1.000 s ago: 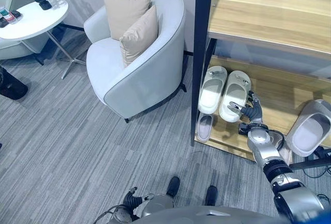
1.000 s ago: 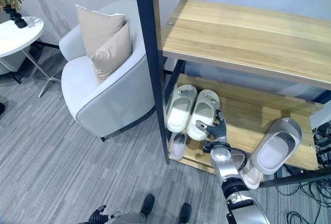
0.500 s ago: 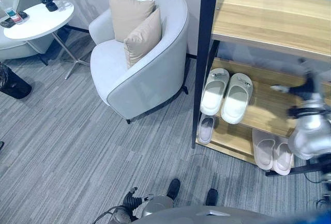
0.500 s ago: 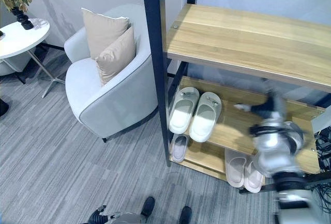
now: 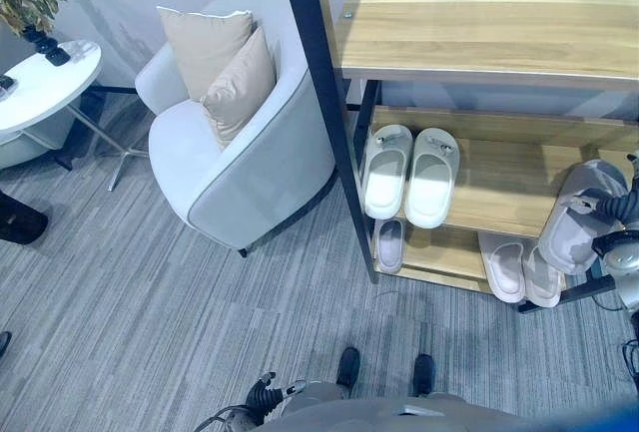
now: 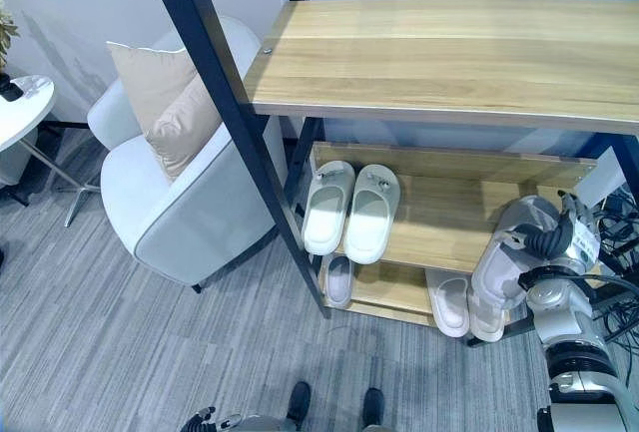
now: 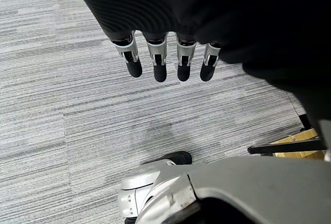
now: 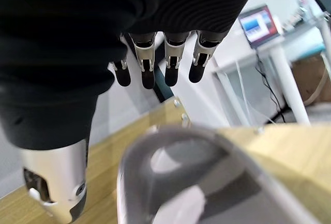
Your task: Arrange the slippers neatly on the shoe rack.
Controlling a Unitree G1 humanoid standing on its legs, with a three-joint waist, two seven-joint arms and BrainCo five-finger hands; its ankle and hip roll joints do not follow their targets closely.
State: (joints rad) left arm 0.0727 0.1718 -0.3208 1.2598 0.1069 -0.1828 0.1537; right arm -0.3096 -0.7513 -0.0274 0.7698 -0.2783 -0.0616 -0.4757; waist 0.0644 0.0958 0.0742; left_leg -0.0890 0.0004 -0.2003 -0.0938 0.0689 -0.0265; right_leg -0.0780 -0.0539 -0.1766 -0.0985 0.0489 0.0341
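Observation:
A pair of white slippers (image 5: 409, 167) lies side by side at the left of the shoe rack's middle shelf (image 5: 499, 185). A grey slipper (image 5: 578, 218) stands steeply tilted at that shelf's right front edge, its opening facing me. My right hand (image 6: 552, 241) is moving just over it, fingers (image 8: 147, 64) straight past its rim and the thumb (image 8: 57, 182) beside its edge. On the bottom shelf lie a small grey slipper (image 5: 389, 245) and a pinkish pair (image 5: 519, 268). My left hand (image 7: 158, 58) hangs open over the carpet.
The rack's black post (image 5: 334, 113) stands between the shelves and a light grey armchair (image 5: 230, 158) with two beige cushions. A round white side table (image 5: 40, 88) with a plant is at the far left. The wide top shelf (image 5: 489, 18) is bare.
My right hand left the white pair, swung right and now moves just over the tilted grey slipper. The camera has shifted, so the rack shows further left.

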